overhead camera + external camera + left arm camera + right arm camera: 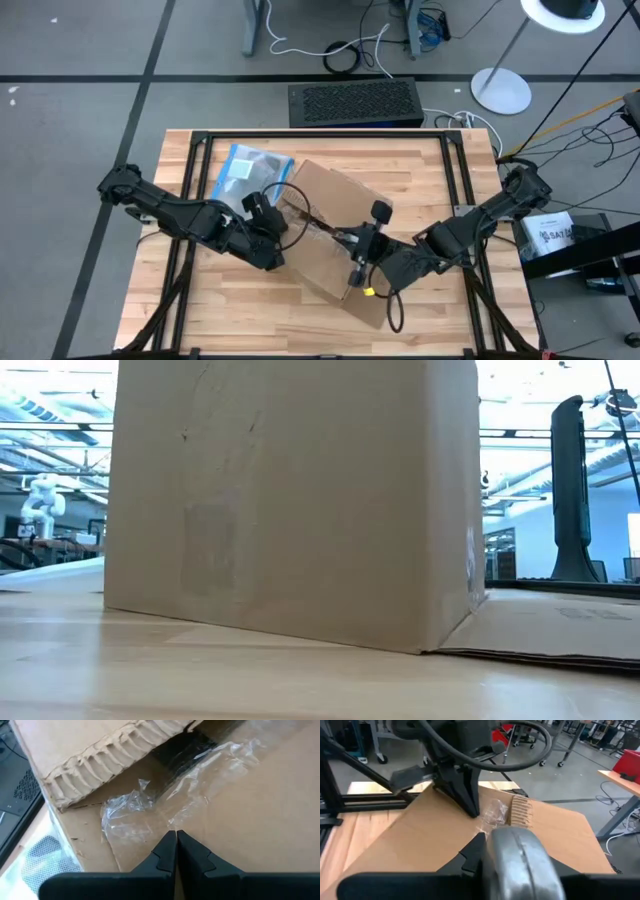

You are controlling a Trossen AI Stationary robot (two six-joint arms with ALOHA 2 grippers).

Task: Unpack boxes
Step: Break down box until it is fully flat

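The box (pixel 335 235) lies at the middle of the counter (pixel 430 315), turned at an angle, with a pouch (pixel 245 172) just beside its far left corner. The left gripper (pixel 176 836) has its fingers pressed together, tips on the box top at a crumpled strip of clear tape (pixel 150 812) beside a torn, corrugated flap edge. The right gripper (pixel 352 275) sits over the near right part of the box, clamped on a silver metal tool (pixel 520 855).

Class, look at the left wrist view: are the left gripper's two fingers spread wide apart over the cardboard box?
No: the left gripper has its fingers pressed together, tips meeting at crumpled clear tape on the box.
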